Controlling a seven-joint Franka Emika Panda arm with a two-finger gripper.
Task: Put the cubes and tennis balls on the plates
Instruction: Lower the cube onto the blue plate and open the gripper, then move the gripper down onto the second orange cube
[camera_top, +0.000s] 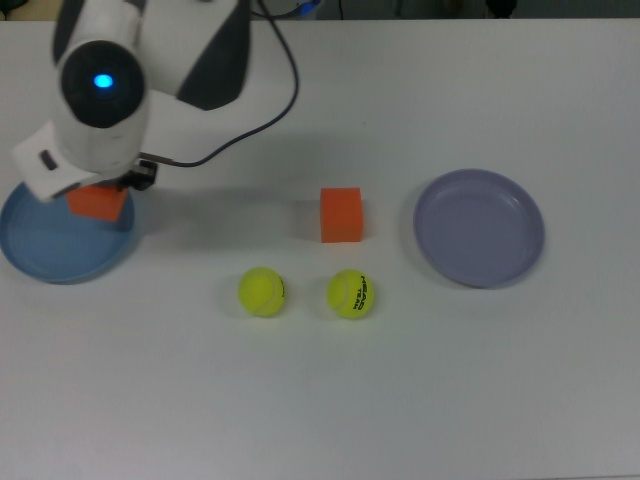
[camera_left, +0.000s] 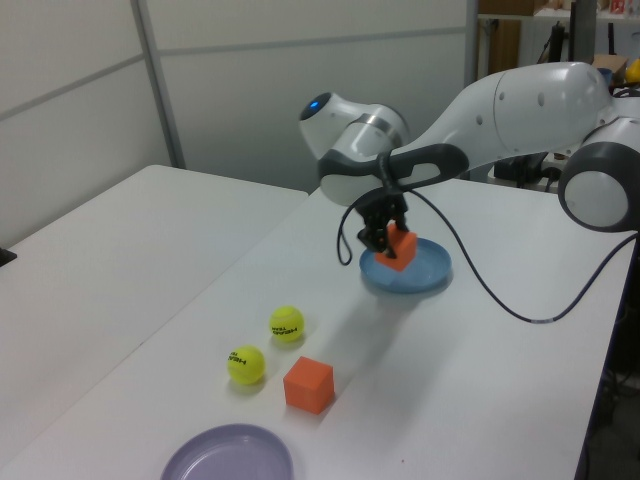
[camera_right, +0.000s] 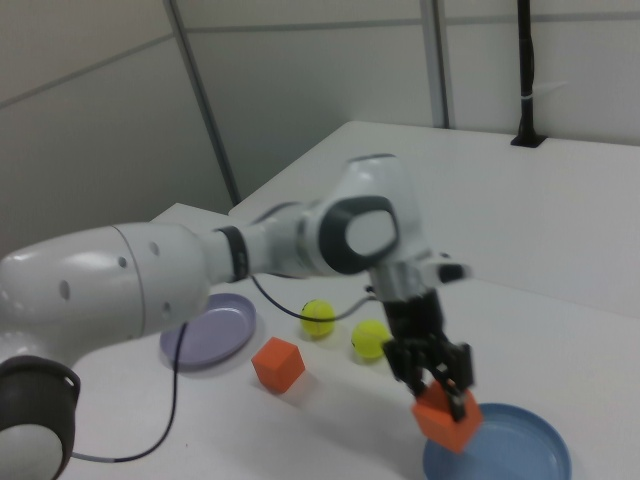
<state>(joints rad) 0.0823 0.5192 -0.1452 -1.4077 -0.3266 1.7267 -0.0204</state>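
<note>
Nothing rests on a plate yet: the gripper (camera_right: 436, 388) pinches one solid orange matte cube (camera_right: 447, 420) above the round light blue plate (camera_left: 425, 277); three pieces wait.

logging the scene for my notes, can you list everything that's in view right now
cube on the table: one, orange, between the two plates in the top view
held cube: one, orange, above the blue plate
tennis balls: two, yellow-green, side by side below the free cube in the top view
blue plate: one, light blue, at the top view's left
lavender plate: one, pale purple, at the top view's right, empty
table: one, white
cable: one, black, hanging from the arm
arm: one, white and grey
hand: one, black, gripping the held cube
</note>
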